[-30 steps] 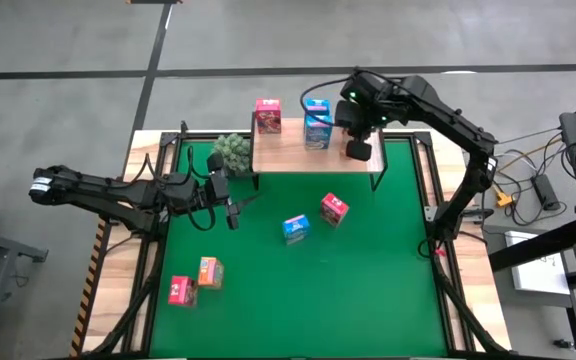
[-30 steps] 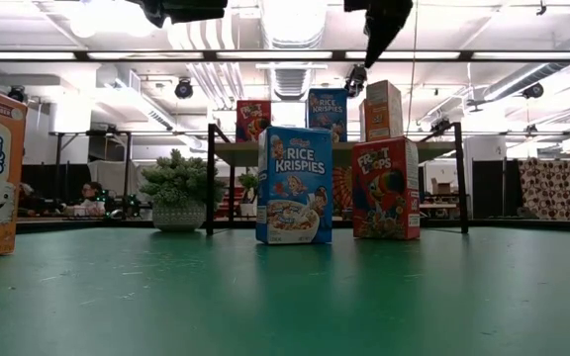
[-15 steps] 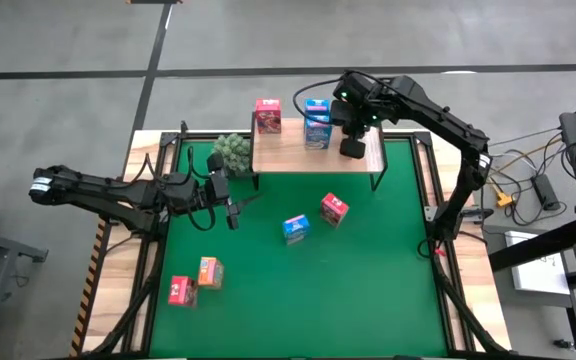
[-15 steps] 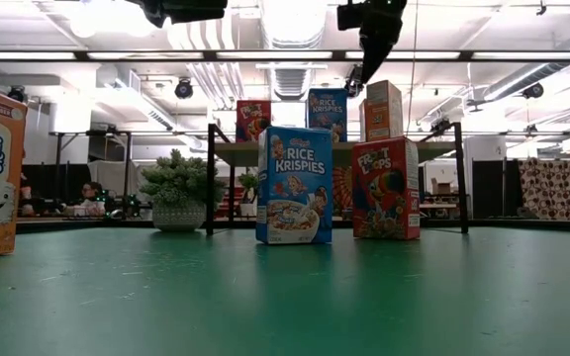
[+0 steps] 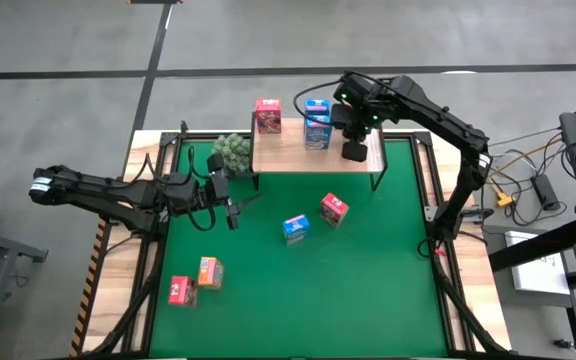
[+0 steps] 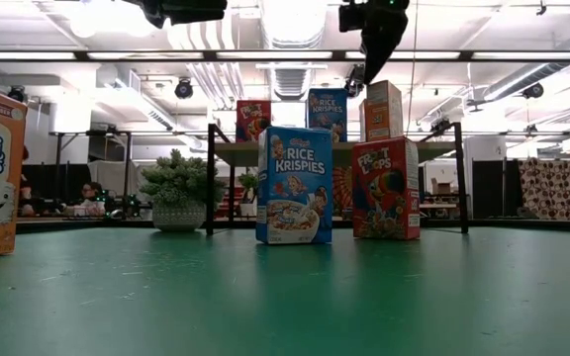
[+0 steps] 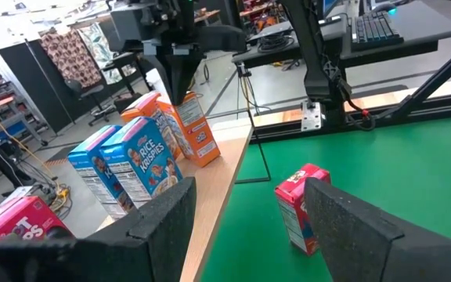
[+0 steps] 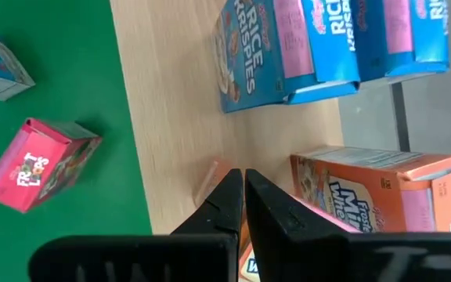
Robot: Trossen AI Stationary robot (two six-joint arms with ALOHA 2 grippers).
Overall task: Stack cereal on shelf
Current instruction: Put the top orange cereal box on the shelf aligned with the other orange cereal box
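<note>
I'm looking down on the counter [image 5: 388,290] with its green mat, and at its far edge the shelf [image 5: 288,152], a pale board on thin black legs. On the shelf I count a pink-red box [image 5: 267,115], two blue boxes [image 5: 317,122] standing close together, and orange boxes [image 8: 374,184] under my right arm; the wrist views show at least two. Four boxes remain on the mat: a blue one [image 5: 295,228] and a pink-red one [image 5: 334,209] near the middle, an orange one [image 5: 209,271] and a pink-red one [image 5: 179,290] near the front left. A green plant ball [image 5: 232,150] sits just beside the shelf's left end. I judge these cartons light, stiff but crushable, with slick printed faces, so I'd pinch each across its narrow sides near the middle. The right fingers [image 8: 243,205] are pressed together, holding nothing, above the shelf beside the orange boxes. The left fingers [image 7: 250,229] stand wide apart, empty, over the mat's left side.
</note>
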